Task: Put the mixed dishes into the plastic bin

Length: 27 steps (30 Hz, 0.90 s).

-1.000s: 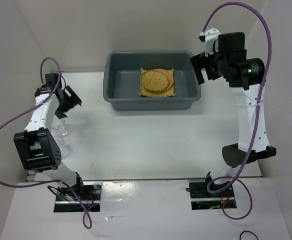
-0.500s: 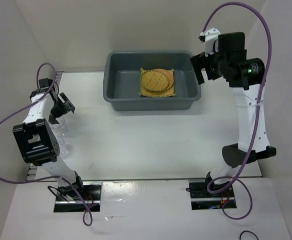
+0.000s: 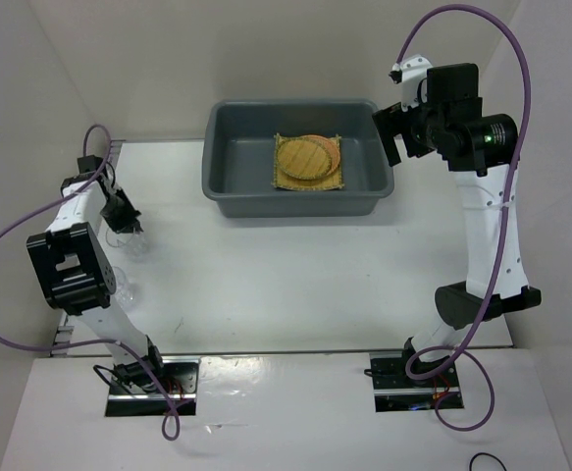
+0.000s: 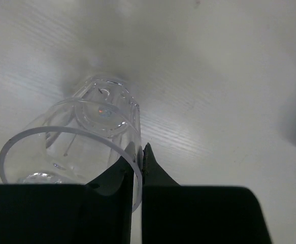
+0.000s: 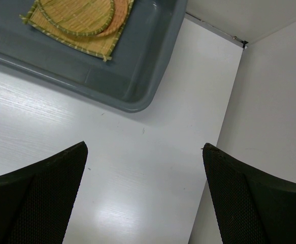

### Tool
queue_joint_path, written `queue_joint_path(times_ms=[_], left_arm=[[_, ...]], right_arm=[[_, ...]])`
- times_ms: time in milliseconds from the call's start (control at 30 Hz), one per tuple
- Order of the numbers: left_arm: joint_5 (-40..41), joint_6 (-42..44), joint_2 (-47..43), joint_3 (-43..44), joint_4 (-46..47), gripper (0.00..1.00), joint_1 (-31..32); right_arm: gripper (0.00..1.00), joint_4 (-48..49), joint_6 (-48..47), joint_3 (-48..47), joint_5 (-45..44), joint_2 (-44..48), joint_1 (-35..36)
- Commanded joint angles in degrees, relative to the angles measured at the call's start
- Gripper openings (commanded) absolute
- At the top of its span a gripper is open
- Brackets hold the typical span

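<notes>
Cup (image 4: pixel 74 147): clear glass, one item, at the far left of the surface (image 4: pixel 214 76). Left gripper (image 4: pixel 139 161) was clamped on its rim wall, one finger inside and one outside, a thin pinch at the near side of the rim only. The cup body lay ahead and to the left of that gripper in the wrist view. Lifted or resting: could not be told.

Bin (image 3: pixel 229 186): well apart from the left gripper, ahead and to its right; just beside the right gripper (image 3: pixel 393 137), on its left. Contents: mat (image 3: pixel 287 179) with two discs (image 3: pixel 303 157) lying on it.

Right gripper: fingers wide apart, holding nothing, above bare surface off the bin's corner.

Risks, as judged: smooth glass held by one wall could swing or slip free on the long carry, then drop and crack. A tilted cup might strike the bin's rim. Let go from too high, it might bounce off the discs.

Further cups: too faint to count.
</notes>
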State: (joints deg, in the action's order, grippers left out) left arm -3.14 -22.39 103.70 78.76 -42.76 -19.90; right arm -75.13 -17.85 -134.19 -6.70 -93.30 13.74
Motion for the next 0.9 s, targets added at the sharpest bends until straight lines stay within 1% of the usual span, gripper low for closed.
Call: queue_joint_path(times_ms=[0, 133, 200, 233, 267, 300, 333, 400, 433, 467, 500, 533, 567, 600, 633, 667, 700, 733, 767, 800, 833, 867], left_arm=[[-6.7, 0.5, 0.0, 2.1, 2.0, 0.00, -0.1], [-8.7, -2.3, -2.4, 6.9, 0.7, 0.00, -0.1], [-17.0, -5.8, -6.2, 8.6, 4.3, 0.00, -0.7], [-21.5, -7.7, -8.0, 8.6, 12.1, 0.00, -0.8], [-26.4, -10.2, -11.6, 8.0, 17.6, 0.00, -0.8], [-36.6, -12.9, -12.2, 8.0, 22.4, 0.00, -0.8], [-41.6, -19.0, -10.9, 9.8, 31.6, 0.00, 0.4], [-47.5, -24.3, -8.9, 13.7, 37.4, 0.00, 3.3], [-47.5, -27.5, -7.0, 16.0, 40.1, 0.00, 6.4], [-47.5, -28.2, -6.0, 18.4, 40.1, 0.00, 8.1], [-44.5, -28.2, -4.8, 25.0, 38.6, 0.00, 9.8], [-42.8, -25.4, -1.8, 29.0, 33.2, 0.00, 11.4], [-40.6, -22.9, 0.6, 34.0, 28.5, 0.00, 14.9], [-38.1, -19.8, 3.8, 40.4, 22.3, 0.00, 16.5], [-32.0, -16.7, 12.1, 57.0, 8.1, 0.00, 18.1], [-28.7, -11.5, 17.6, 67.7, 0.2, 0.00, 21.3], [-25.9, -9.6, 23.5, 79.7, -7.4, 0.00, 22.6], [-22.0, -9.1, 35.4, 100.6, -20.0, 0.00, 23.9], [-22.9, -10.2, 33.4, 91.5, -18.3, 0.00, 24.7], [-18.4, -10.2, 31.1, 84.5, -15.5, 0.00, 26.0], [-13.8, -7.4, 31.1, 80.8, -15.5, 0.00, 27.5], [-9.6, -6.1, 31.1, 79.5, -17.9, 0.00, 31.1]], right_arm=[[0.98, 0.6, -0.1, -0.2, -0.8, 2.0, 0.5], [0.98, 0.6, -0.1, -1.3, -0.8, 0.8, 0.5], [0.98, 0.6, -0.1, -2.0, -0.8, 0.1, 0.5], [0.98, 0.6, -0.1, -2.6, -0.8, 0.1, 0.5], [0.98, 0.6, -0.1, -2.7, -0.8, -0.6, 0.5], [0.98, 0.6, -0.1, -2.7, -0.2, -0.6, 0.5], [0.98, 0.6, -0.1, -3.4, -0.2, -0.6, 0.5], [0.98, 0.6, -0.1, -4.0, -0.2, -1.2, 0.5], [0.98, 0.6, -0.1, -4.0, -0.2, -1.8, 0.5], [0.98, 0.6, -0.1, -4.0, -0.2, -1.8, 0.5], [0.98, 0.6, -0.1, -4.5, -0.2, -1.8, 0.5], [0.98, 0.6, -0.1, -4.5, -0.2, -1.8, 0.5], [0.98, 0.6, -0.1, -4.5, -0.2, -1.8, 0.5], [0.98, 0.6, -0.1, -5.0, -0.2, -1.8, 0.5], [0.98, 0.6, -0.1, -5.0, -0.2, -1.8, 0.5], [0.98, 0.6, -0.6, -5.0, -0.8, -1.8, 0.5], [0.98, 0.6, -0.6, -5.6, -0.8, -1.8, 0.5], [0.98, 0.6, -0.6, -5.6, -1.3, -1.8, 0.5], [0.98, 0.6, -0.6, -5.6, -1.3, -1.8, 0.5], [0.98, 0.6, -0.6, -5.6, -1.8, -1.8, 0.5], [0.98, 0.6, -0.6, -4.8, -2.3, -1.1, 0.5], [0.98, 0.6, -0.6, -3.9, -2.4, -1.1, 0.5]])
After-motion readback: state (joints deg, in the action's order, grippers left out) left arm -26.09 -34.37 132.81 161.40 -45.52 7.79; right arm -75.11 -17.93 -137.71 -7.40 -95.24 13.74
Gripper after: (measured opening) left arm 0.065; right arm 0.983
